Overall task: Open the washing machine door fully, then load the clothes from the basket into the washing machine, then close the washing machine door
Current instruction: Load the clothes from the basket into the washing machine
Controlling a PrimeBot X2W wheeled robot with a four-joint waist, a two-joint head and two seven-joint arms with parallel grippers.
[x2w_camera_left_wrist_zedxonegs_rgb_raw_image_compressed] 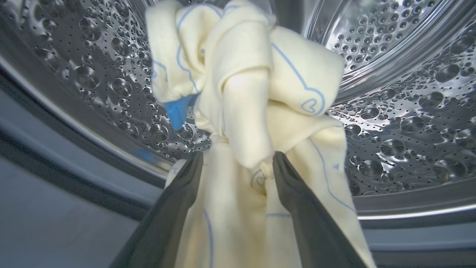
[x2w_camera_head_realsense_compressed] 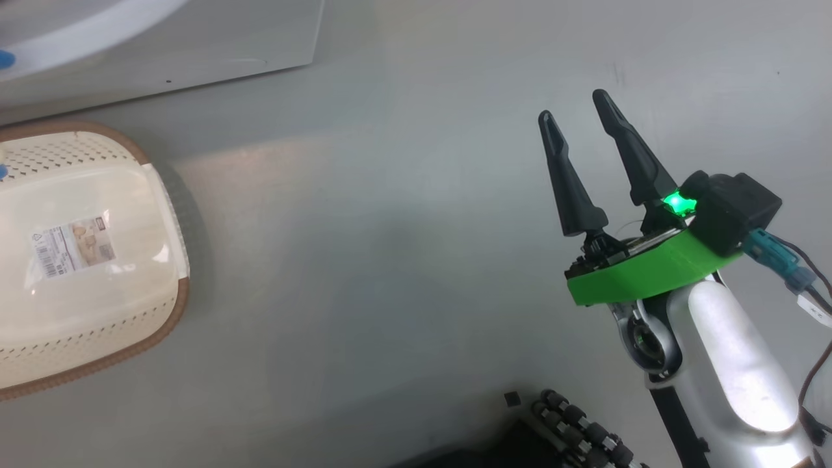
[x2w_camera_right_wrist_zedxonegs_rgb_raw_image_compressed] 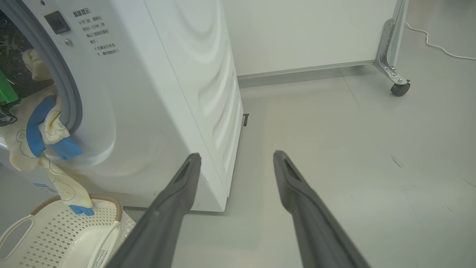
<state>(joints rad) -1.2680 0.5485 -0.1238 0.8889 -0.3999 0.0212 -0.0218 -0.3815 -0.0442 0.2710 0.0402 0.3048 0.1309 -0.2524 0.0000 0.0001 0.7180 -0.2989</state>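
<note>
washing machine open, clothes partly in drum, tail hanging over basket; left gripper & right gripper jaws released, door close tbd.

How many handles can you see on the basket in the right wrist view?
2 on the basket: one white handle loops at its left end, by the picture's edge; the other handle lies along its right side.
</note>
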